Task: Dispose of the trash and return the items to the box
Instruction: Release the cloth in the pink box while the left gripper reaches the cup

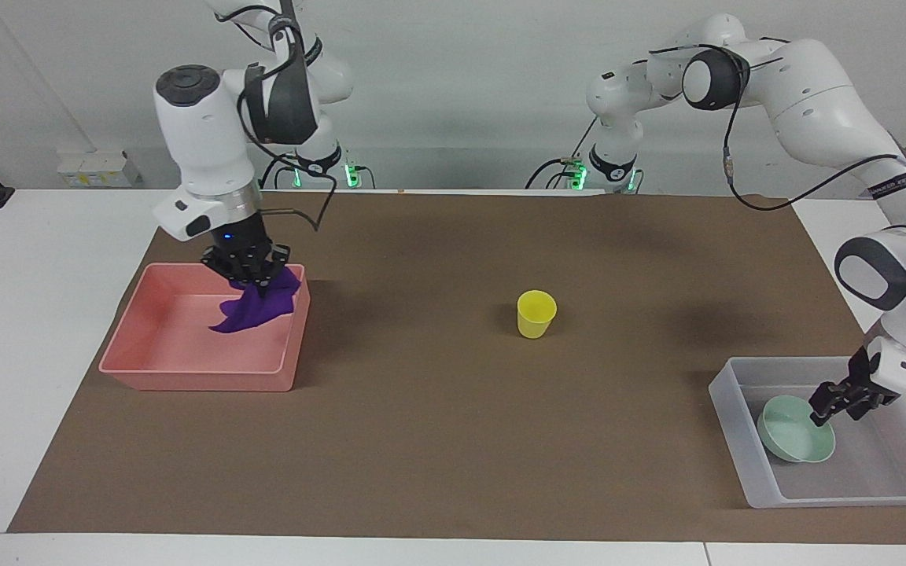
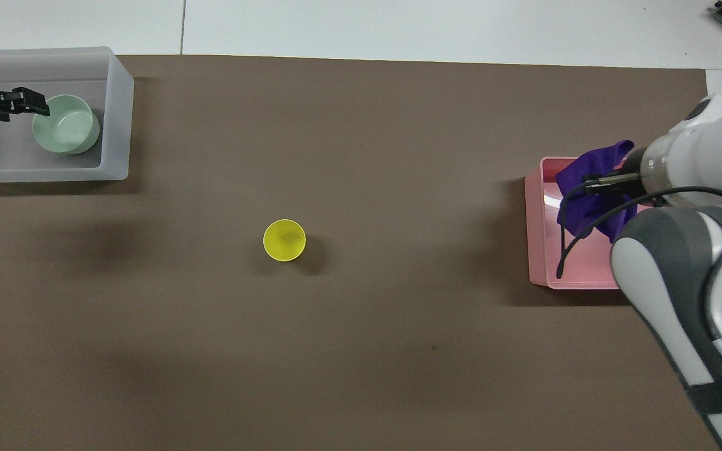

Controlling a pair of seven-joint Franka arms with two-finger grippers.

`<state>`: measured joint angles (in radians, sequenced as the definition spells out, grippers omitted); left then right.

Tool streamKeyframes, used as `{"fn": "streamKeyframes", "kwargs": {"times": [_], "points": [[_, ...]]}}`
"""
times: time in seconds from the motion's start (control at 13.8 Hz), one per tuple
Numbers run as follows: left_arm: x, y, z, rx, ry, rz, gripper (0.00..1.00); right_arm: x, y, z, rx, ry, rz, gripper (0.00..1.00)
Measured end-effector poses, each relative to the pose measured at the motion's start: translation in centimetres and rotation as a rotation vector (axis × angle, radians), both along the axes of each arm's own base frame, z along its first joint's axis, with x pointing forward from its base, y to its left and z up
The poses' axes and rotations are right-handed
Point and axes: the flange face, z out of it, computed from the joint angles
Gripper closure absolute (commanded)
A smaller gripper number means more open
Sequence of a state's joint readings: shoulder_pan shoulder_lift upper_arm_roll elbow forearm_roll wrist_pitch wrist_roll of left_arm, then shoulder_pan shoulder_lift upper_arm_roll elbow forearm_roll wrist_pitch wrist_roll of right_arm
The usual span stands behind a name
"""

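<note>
Right claw (image 1: 252, 277) pinches purple rag (image 1: 256, 309) by its bunched top over pink tray (image 1: 193, 371); soft, light, drapes. Left claw (image 1: 837, 399) open beside mint bowl (image 1: 795, 428) in clear box (image 1: 764, 472). Yellow cup (image 1: 536, 314) mid-table.

Tray (image 1: 185, 369) lay at the worktop's (image 1: 421, 440) right-arm edge, rag (image 1: 256, 306) hung over it, cup (image 1: 536, 314) stood mid-worktop, bowl (image 1: 795, 428) sat in box (image 1: 736, 440) at left-arm edge's corner farthest from robots.
</note>
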<state>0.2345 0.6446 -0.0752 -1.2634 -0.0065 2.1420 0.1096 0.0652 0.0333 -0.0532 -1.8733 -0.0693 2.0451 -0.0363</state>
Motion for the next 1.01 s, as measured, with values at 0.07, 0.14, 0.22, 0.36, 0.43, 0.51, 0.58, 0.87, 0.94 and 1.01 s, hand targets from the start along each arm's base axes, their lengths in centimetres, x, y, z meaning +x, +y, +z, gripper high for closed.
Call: {"fn": "streamKeyframes", "kwargs": {"times": [0.07, 0.14, 0.22, 0.36, 0.43, 0.51, 0.58, 0.87, 0.94, 1.01], "points": [[-0.6, -1.4, 1.7, 0.003, -0.008, -0.018, 0.00, -0.1, -2.1, -0.6, -0.005, 0.005, 0.002, 1.00], [-1.5, -3.3, 3.3, 0.005, -0.008, -0.042, 0.00, -0.3, -3.5, -1.5, -0.008, 0.005, 0.002, 1.00], [-2.8, -5.6, 4.8, 0.008, -0.001, -0.069, 0.00, -0.4, -4.6, -2.5, -0.010, 0.000, 0.004, 1.00], [-6.3, -10.4, 6.5, 0.010, 0.029, -0.116, 0.00, -0.7, -6.3, -5.3, -0.012, -0.008, -0.002, 1.00], [-8.2, -12.8, 6.7, 0.009, 0.048, -0.129, 0.00, -0.8, -6.9, -6.8, -0.012, -0.010, -0.007, 1.00], [-10.2, -15.3, 6.8, 0.007, 0.065, -0.138, 0.00, -1.0, -7.2, -8.3, -0.011, -0.009, -0.010, 1.00], [-11.8, -17.9, 6.7, 0.005, 0.080, -0.144, 0.00, -1.3, -7.1, -9.6, -0.009, -0.002, -0.010, 1.00], [-17.2, -28.2, 4.2, -0.003, 0.125, -0.178, 0.00, -2.6, -6.9, -13.1, -0.002, 0.033, -0.009, 0.00], [-18.4, -30.4, 3.2, -0.009, 0.116, -0.180, 0.00, -2.8, -6.9, -13.4, 0.001, 0.038, -0.022, 0.00], [-19.4, -32.3, 2.1, -0.016, 0.110, -0.174, 0.00, -2.8, -6.8, -13.5, 0.004, 0.039, -0.042, 0.00]]}}
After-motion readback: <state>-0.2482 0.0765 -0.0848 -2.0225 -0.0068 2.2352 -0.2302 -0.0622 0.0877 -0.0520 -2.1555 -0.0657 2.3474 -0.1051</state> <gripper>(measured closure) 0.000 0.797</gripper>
